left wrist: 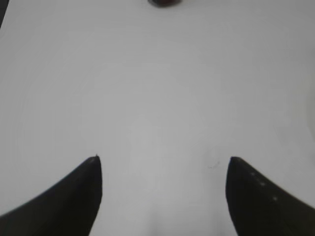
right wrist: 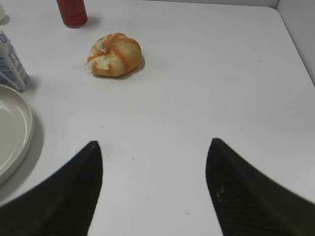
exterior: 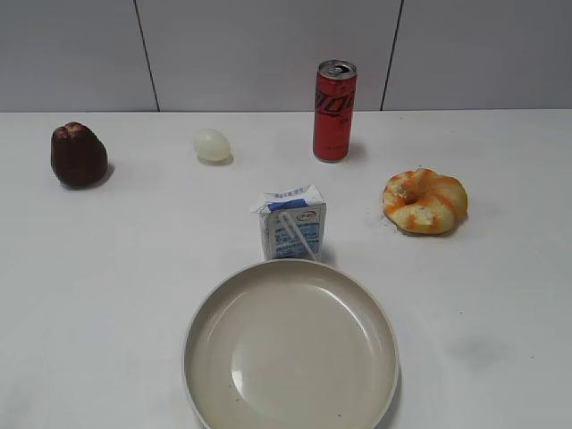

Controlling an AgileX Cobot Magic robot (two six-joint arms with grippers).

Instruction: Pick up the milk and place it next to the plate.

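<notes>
The milk, a small white carton with blue print and a straw, stands upright in the middle of the table, right behind the plate. The carton's edge shows in the right wrist view, with the plate's rim below it at the left. Neither gripper shows in the exterior view. My left gripper is open and empty over bare table. My right gripper is open and empty, to the right of the plate and carton.
A tall red can stands behind the milk. An orange-striped bread roll lies to the right. A pale egg and a dark brown fruit-like thing sit at the back left. A wall borders the table's far side.
</notes>
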